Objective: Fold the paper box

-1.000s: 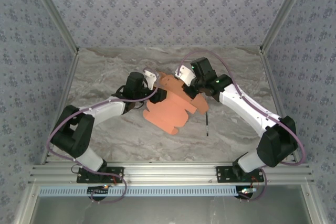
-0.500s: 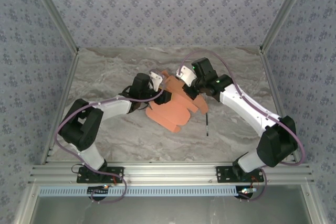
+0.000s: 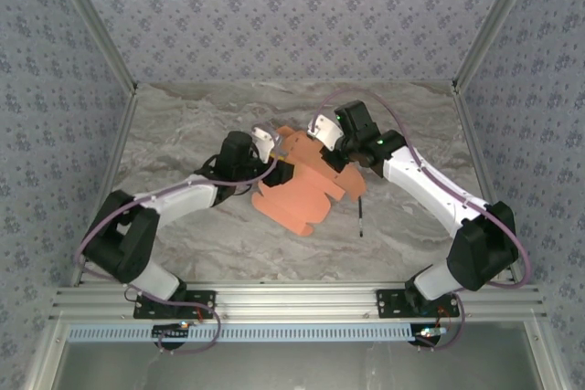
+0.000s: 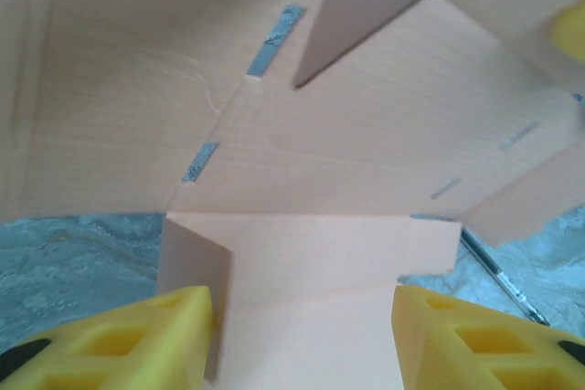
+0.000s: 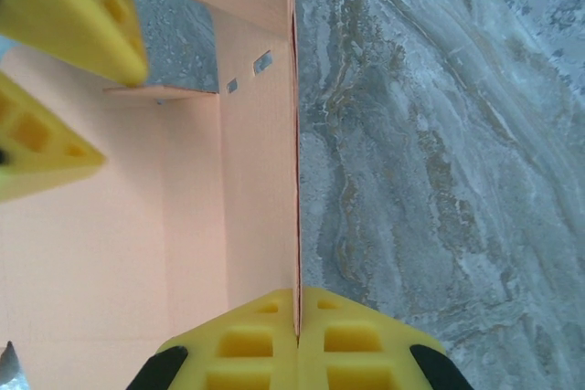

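Inside the spread left claw (image 4: 302,321), a flap of paper box (image 4: 366,162).

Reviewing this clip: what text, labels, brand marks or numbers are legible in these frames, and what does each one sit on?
None can be read.
The paper box is plain salmon card, with cut slots but no print.
The dark stick beside it is too thin to show any marking.
The wallpaper has a small flower pattern and no lettering.
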`<state>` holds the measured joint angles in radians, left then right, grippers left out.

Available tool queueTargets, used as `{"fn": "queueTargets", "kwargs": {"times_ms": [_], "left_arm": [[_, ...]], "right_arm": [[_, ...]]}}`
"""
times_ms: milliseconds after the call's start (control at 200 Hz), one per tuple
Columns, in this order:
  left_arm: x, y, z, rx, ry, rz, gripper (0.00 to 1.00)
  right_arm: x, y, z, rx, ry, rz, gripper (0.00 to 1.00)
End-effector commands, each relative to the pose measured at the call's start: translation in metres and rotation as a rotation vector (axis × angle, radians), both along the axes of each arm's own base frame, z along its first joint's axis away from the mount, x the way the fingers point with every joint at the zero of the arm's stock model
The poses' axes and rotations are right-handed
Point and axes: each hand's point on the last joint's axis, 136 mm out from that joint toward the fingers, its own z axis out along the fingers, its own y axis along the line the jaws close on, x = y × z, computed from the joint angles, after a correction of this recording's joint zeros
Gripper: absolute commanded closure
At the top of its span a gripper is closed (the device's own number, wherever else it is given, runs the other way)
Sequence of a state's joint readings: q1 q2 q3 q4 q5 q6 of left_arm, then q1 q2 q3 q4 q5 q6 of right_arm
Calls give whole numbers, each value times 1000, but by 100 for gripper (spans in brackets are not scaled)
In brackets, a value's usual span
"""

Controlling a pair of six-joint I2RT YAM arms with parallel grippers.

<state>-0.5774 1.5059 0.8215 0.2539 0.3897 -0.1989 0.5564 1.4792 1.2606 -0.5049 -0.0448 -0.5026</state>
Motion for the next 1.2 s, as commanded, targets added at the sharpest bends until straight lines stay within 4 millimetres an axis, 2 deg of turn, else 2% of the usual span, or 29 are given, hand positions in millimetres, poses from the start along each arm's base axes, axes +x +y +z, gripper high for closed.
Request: {"fn": "queueTargets", "kwargs": {"times_ms": [0,135,270,345,385,400,450,695,894,1194], "left_arm": [[-8,20,14,31,-50,8,45],[-4,56,36,36,-108,79,45],[17,106,53,53,-163,285,43],[28,128,51,63,-155,372,42],[33,135,48,65,-143,398,42],[35,138,47,66,-138,409,42],[41,143,39,76,-115,421,41],[64,143,-11,188,1,409,42],[71,129,-48,241,95,325,46],[65,84,-73,250,92,108,48]], "right_arm": [[2,-5,7,-62,-74,23,100],[1,-3,7,-121,-120,76,100],[0,1,6,-202,-179,134,100],[0,7,1,-261,-228,175,100],[2,12,6,-275,-269,185,100],[-1,10,-8,-298,-255,196,100],[-2,15,-13,-325,-277,216,100],[8,33,-37,-450,-406,274,100],[14,36,-53,-513,-465,287,100],[17,30,-59,-489,-441,296,100]]}}
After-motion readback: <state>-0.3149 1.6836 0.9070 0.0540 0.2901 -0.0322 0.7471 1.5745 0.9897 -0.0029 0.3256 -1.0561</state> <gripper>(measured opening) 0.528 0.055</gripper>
